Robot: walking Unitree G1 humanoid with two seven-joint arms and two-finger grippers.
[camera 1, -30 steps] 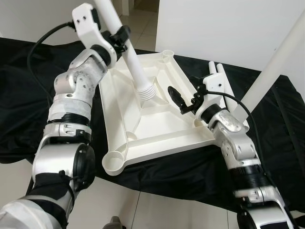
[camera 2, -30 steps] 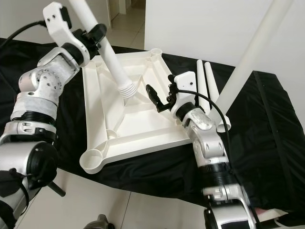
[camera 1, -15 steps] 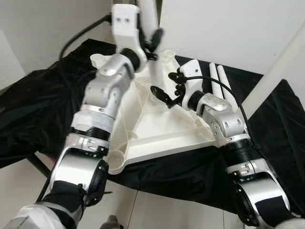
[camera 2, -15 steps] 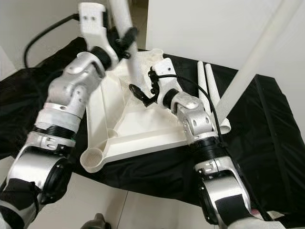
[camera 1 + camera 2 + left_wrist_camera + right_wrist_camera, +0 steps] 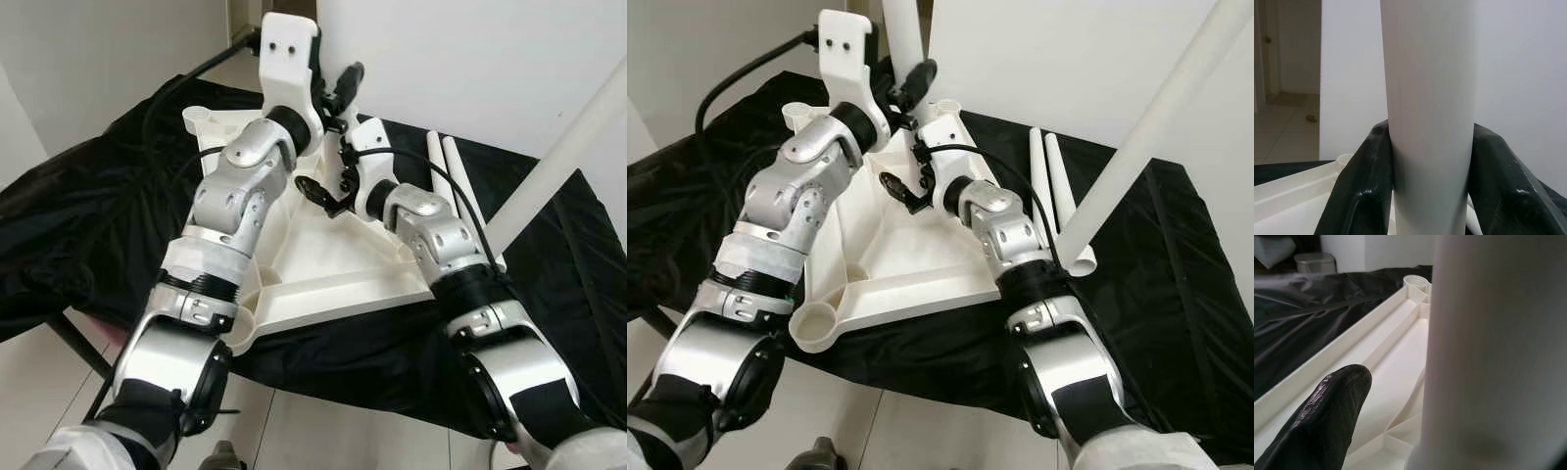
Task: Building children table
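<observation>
So the left gripper (image 5: 911,83) is pinched tight around a white table leg (image 5: 1427,112), holding it upright over the upside-down white tabletop (image 5: 911,264), which lies on the black cloth (image 5: 1176,255). The right gripper (image 5: 896,188) sits just below it with fingers spread, one fingertip (image 5: 1327,416) right beside the leg. Two spare legs (image 5: 1048,186) lie on the cloth past the right arm.
</observation>
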